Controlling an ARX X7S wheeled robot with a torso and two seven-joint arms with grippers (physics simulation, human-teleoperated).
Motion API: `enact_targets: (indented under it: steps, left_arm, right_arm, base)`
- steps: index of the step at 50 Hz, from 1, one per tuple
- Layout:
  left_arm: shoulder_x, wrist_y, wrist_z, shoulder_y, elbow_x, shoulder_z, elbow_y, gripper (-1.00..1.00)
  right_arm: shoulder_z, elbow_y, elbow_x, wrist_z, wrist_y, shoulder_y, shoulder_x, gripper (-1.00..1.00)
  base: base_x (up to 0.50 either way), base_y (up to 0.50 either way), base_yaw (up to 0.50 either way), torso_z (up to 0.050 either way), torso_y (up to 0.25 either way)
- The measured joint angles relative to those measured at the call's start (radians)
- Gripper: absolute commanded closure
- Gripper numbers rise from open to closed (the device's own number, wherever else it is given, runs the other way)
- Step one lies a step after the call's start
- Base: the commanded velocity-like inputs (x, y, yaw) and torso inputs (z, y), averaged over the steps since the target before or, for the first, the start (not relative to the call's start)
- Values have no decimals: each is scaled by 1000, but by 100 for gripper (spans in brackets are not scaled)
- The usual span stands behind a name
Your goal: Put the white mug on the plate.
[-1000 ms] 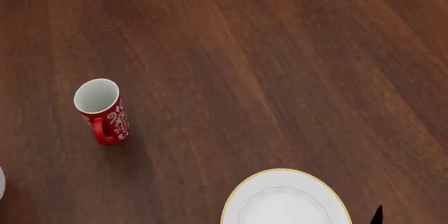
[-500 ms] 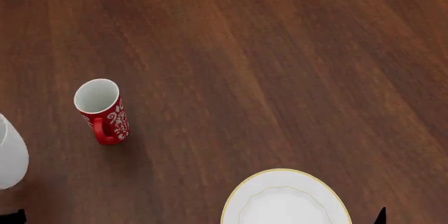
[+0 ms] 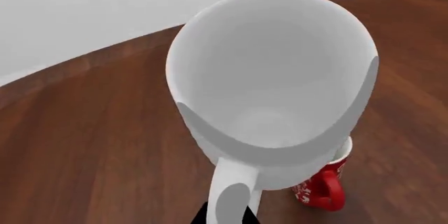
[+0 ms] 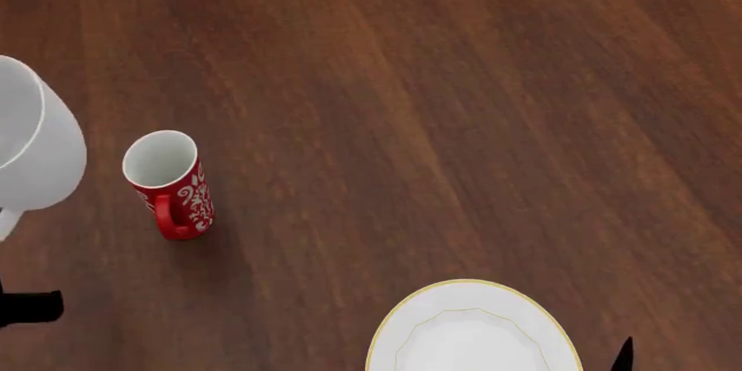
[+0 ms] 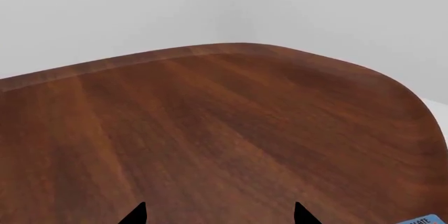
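While the white mug (image 4: 35,136) is carried at the head view's far left, clear of the table (image 4: 464,110), the step in hand is judged to be transport toward the plate (image 4: 475,336). The mug is held by its handle (image 3: 231,200) in the left gripper (image 3: 225,214); only dark finger tips are seen either side of the handle, apparently closed on it. The mug is tilted, mouth showing. The red mug (image 4: 172,184) stands upright on the table just beside and below it. The plate lies well apart, at the near right, partly cropped. The right gripper (image 5: 218,214) is seen spread apart, holding nothing. Next move calls for a sweep right, kept above the red mug, then levelling and lowering onto the plate's centre.
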Motion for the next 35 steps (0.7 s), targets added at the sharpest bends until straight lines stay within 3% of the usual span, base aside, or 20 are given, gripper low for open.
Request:
enact_targets:
  steps: [16, 35]
  left_arm:
    - [-2, -38, 89, -155, -38, 156, 34, 100]
    - [48, -21, 248, -278, 1, 431, -43, 100]
  right_arm:
    - [-6, 6, 6, 2, 3, 8, 8, -100]
    - [-25, 24, 14, 1, 11, 34, 16, -100]
  base:
    - [0, 0, 0, 0, 0]
    - [0, 0, 0, 0, 0]
